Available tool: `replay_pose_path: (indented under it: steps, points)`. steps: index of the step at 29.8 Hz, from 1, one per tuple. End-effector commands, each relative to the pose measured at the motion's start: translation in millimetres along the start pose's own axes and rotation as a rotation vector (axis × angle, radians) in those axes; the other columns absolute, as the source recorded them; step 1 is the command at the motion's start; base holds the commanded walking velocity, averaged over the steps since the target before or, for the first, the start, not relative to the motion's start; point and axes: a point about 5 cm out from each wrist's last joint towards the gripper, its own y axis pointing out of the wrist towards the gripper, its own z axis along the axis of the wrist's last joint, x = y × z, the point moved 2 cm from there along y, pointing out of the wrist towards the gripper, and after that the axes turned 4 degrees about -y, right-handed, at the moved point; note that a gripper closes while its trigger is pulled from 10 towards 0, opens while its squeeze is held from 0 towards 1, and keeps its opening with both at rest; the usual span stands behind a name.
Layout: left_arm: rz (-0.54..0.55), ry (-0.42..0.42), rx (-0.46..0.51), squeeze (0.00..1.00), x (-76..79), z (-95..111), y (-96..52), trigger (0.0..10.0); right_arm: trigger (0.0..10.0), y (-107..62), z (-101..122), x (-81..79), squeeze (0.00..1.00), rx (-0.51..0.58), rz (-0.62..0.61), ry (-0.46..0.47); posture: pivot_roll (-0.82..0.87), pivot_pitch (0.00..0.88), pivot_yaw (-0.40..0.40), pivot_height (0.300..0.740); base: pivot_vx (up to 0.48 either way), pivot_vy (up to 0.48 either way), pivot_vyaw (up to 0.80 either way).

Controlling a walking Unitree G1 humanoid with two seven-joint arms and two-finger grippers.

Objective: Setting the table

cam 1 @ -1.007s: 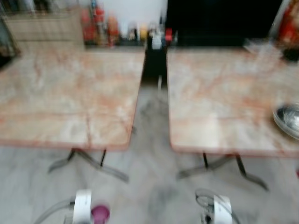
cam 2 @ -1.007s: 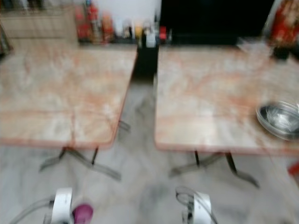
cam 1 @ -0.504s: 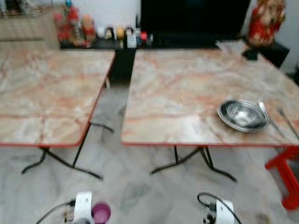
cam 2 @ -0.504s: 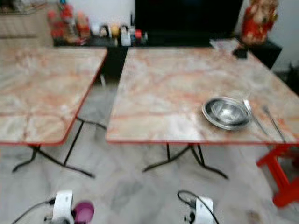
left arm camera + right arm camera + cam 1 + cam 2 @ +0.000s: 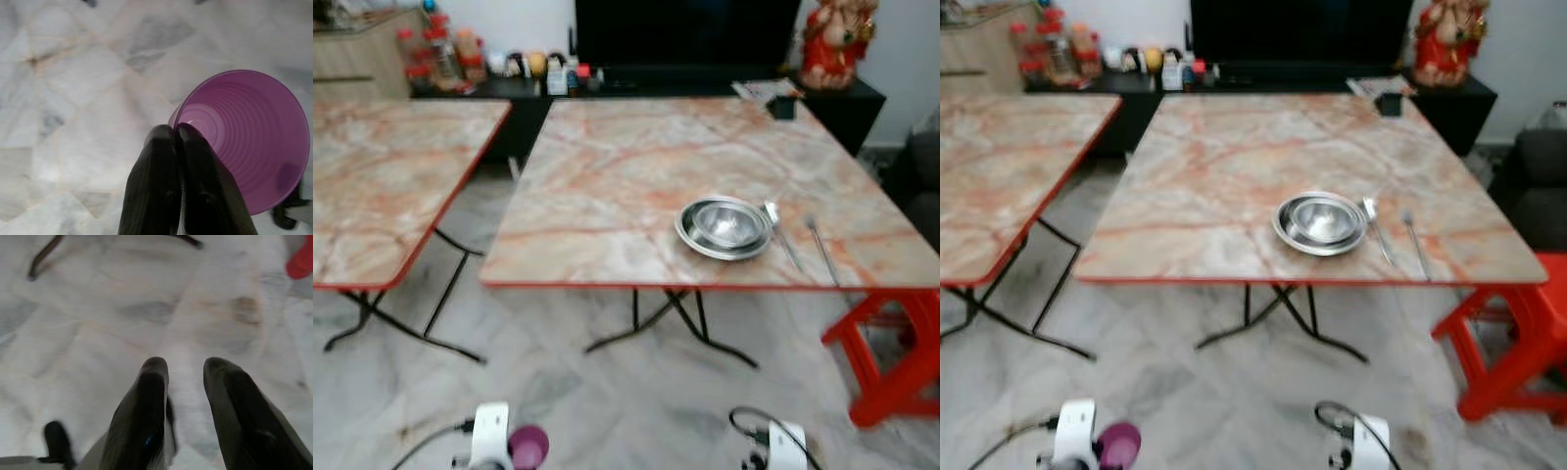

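Over pale marble floor, left fingers (image 5: 177, 147) pinch a ribbed purple plastic cup's (image 5: 247, 142) rim — right fingers (image 5: 151, 396) spread, empty.

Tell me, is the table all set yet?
Partly. The steel bowl and two pieces of cutlery already lie on the table. The left gripper has its fingers shut on the purple cup, high above the floor. The cup is not yet on the table. The right gripper is open.
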Motion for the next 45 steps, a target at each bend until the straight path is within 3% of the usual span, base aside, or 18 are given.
replay_pose_path:
  steps: [1,11,32,37,45]
  points:
    - [-0.015,-0.001,0.003,0.00,4.2,0.6,0.2,10.0,10.0,0.2,1.6,3.5,0.00,0.006,-0.011,0.010,-0.10,0.000,0.021,0.740,0.000,-0.472,0.00]
    - [-0.017,-0.004,0.001,0.00,4.3,0.1,0.2,10.0,10.0,0.3,2.1,3.3,0.00,0.008,-0.009,0.011,-0.10,0.000,0.020,0.740,0.000,-0.466,0.00]
    - [0.024,-0.033,0.013,0.00,-4.4,-4.5,-1.8,10.0,10.0,0.7,4.5,6.4,0.00,0.015,-0.009,0.000,-0.09,0.000,0.005,0.740,0.000,0.000,0.00]
    - [0.020,-0.039,0.017,0.00,-2.4,-3.4,-1.5,10.0,10.0,1.1,6.5,6.9,0.00,0.019,-0.003,-0.036,-0.09,0.000,0.005,0.740,0.313,0.000,0.00]
    - [0.021,-0.037,0.017,0.00,-3.1,-3.2,-1.5,10.0,10.0,1.1,6.1,3.0,0.00,0.020,0.002,-0.004,-0.09,0.000,0.005,0.740,0.335,0.000,0.21]
